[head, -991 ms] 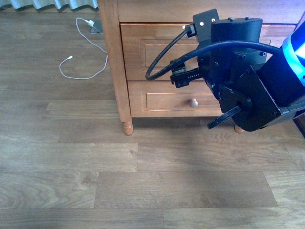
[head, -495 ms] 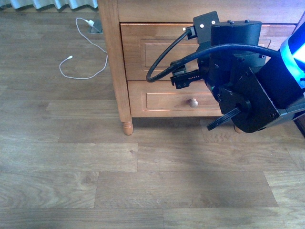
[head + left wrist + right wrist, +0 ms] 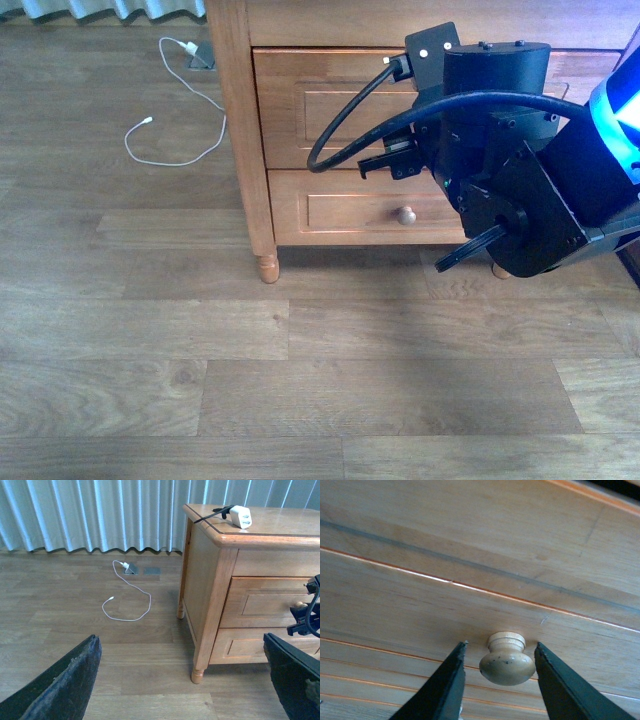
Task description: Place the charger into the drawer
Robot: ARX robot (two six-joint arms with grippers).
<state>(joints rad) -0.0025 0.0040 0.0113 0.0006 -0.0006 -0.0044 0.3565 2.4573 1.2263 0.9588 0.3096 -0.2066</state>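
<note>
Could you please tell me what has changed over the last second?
The right gripper has closed its fingers partway toward the knob; they flank it without gripping it. Nothing was grasped or released. The drawer is still shut, the lower drawer and the white cable on the floor are unmoved, and the charger lies on the cabinet top.
</note>
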